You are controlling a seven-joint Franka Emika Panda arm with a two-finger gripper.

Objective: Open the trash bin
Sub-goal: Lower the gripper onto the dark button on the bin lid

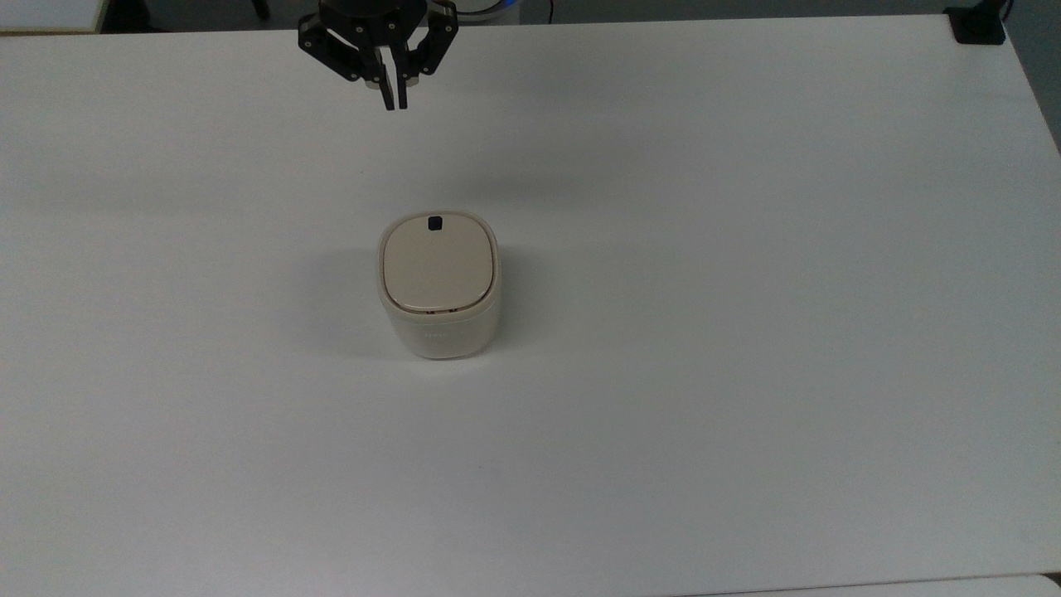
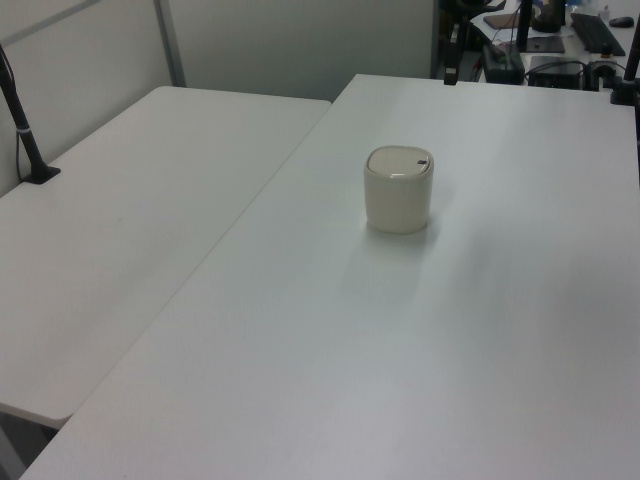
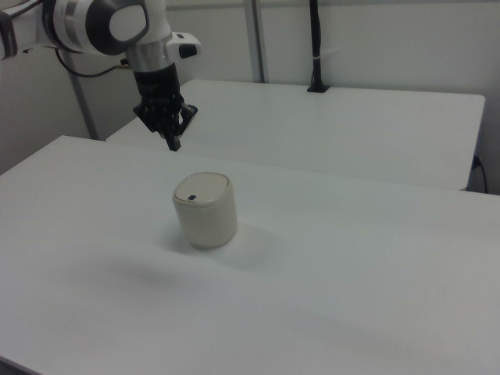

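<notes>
Gripper (image 1: 394,106) hangs with fingers pressed together, holding nothing. Trash bin (image 1: 439,286) stands on the white table (image 1: 746,332) well below the fingertips in the top view, slightly to the top view's right, lid closed, black button (image 1: 434,222) on the edge nearest the gripper. Faint front marking, unreadable.

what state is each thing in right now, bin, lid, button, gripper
bin: upright on the table, untouched
lid: down, flat on the bin
button: uncovered, nothing pressing it
gripper: jaws shut, holding nothing, in the air apart from the bin, toward the top view's top edge
</notes>
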